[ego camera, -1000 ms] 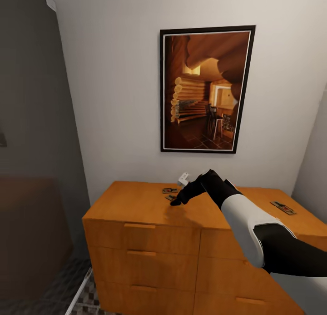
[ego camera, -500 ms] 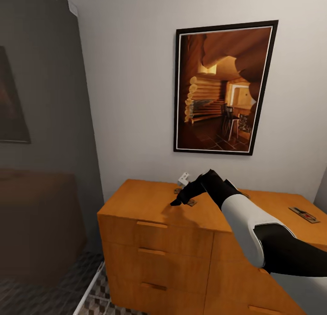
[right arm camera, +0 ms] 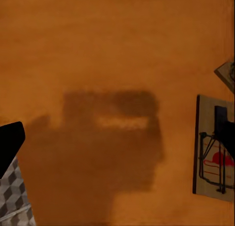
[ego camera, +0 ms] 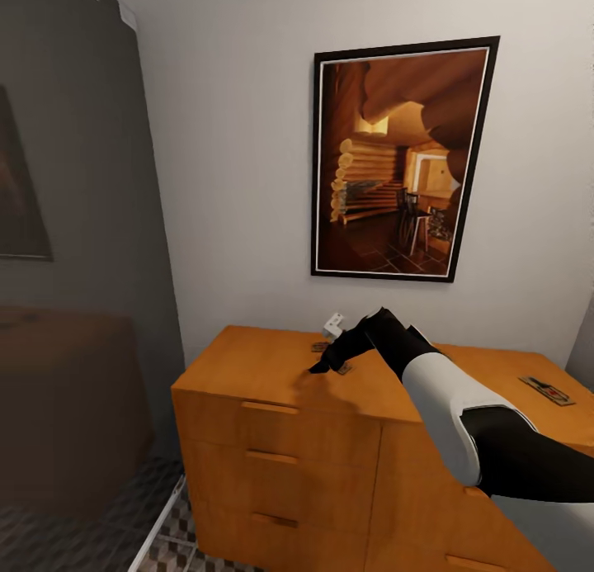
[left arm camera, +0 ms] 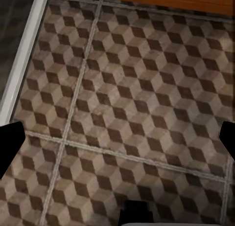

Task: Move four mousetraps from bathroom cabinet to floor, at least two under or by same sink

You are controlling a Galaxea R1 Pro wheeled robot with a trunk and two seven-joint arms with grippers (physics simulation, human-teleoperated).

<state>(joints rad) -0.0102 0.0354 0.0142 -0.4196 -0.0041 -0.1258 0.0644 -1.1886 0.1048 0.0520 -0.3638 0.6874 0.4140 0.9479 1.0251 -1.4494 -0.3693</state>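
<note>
White wall (ego camera: 231, 143) ahead, and hanging on it a big black-framed picture (ego camera: 396, 159) of a log-cabin interior. Below it sits the orange-brown cabinet (ego camera: 272, 374), drawer fronts with bar handles facing us, its top well lit. Down at the cabinet's foot, the cube-patterned bathroom floor (left arm camera: 127, 113) spreads out under the left wrist camera, pale grout lines crossing it, a white strip along one edge. The left gripper (left arm camera: 117, 138) hangs above those tiles with its fingertips wide apart, nothing between them. Over to the right arm now: it reaches out across the cabinet top, right gripper (ego camera: 324, 361) low above the wood, casting a blocky shadow. Its wrist camera shows one dark fingertip at each edge of the frame, so it's spread open and empty. Just beside it lies a mousetrap (right arm camera: 215, 147), flat on the wood, red spot and black wire showing. Another mousetrap (ego camera: 547, 390) rests far off near the cabinet's right end.
</note>
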